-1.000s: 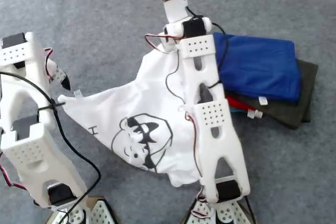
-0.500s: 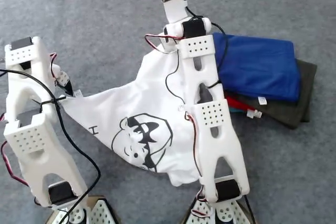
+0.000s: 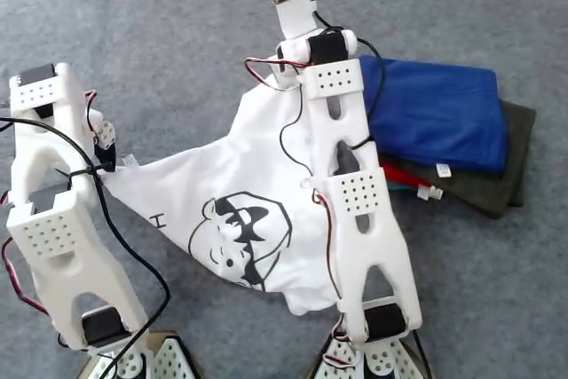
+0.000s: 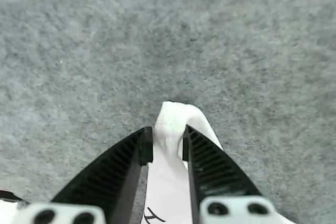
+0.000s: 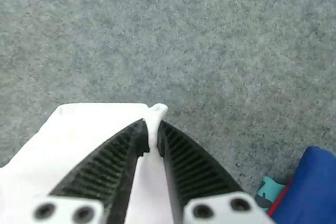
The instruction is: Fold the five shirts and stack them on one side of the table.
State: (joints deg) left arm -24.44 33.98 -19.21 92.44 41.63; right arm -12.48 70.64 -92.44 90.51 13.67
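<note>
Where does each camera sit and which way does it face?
High view: above the table, looking down on left arm, right arm, white shirt, blue shirt.
Left wrist view: on left arm, looking down past left gripper, closing on white shirt.
Right wrist view: on right arm, past right gripper, shut on white shirt.
High and right wrist share the blue shirt.

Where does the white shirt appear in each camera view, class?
High view: white shirt spread across mid-table.
Left wrist view: its corner between the closing jaws of the left gripper.
Right wrist view: its edge pinched in the right gripper.
Shared landmark: the grey table.
</note>
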